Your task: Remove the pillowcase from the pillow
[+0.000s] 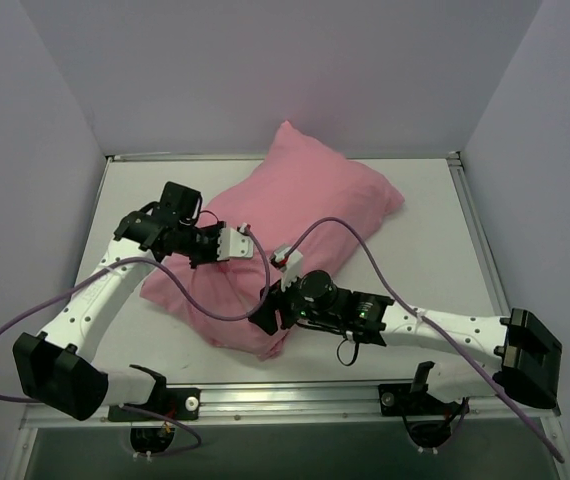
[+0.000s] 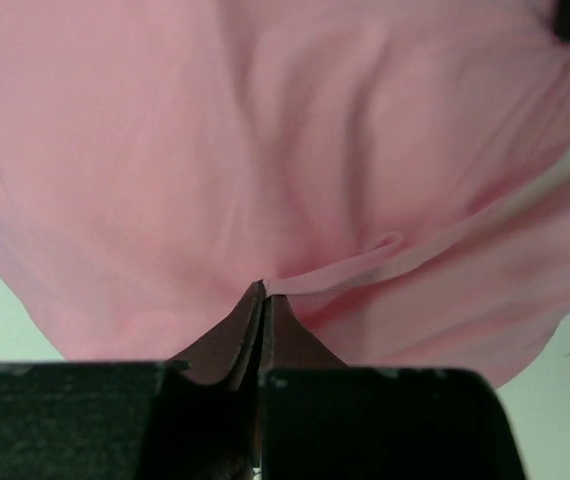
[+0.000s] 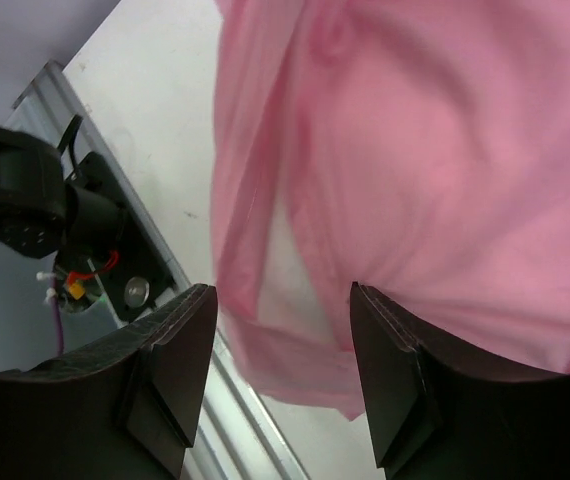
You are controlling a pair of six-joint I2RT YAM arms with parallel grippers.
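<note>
The pink pillowcase [image 1: 315,205] covers the pillow and lies across the middle of the table. My left gripper [image 1: 253,243] is over its left part and is shut on a pinched fold of the pillowcase [image 2: 345,265]; the fabric runs out from the closed fingertips [image 2: 262,292]. My right gripper [image 1: 265,318] is open at the near corner of the pillowcase [image 3: 445,150], with the hanging open end between its fingers [image 3: 283,305]. The white pillow [image 3: 293,268] shows as a narrow strip inside that open end. It is hidden in the other views.
The white table [image 1: 435,250] has a metal rail [image 1: 295,395] along its near edge and grey walls on three sides. Purple cables [image 1: 365,250] loop over the pillowcase and the right arm. The left arm's base [image 3: 25,190] shows in the right wrist view.
</note>
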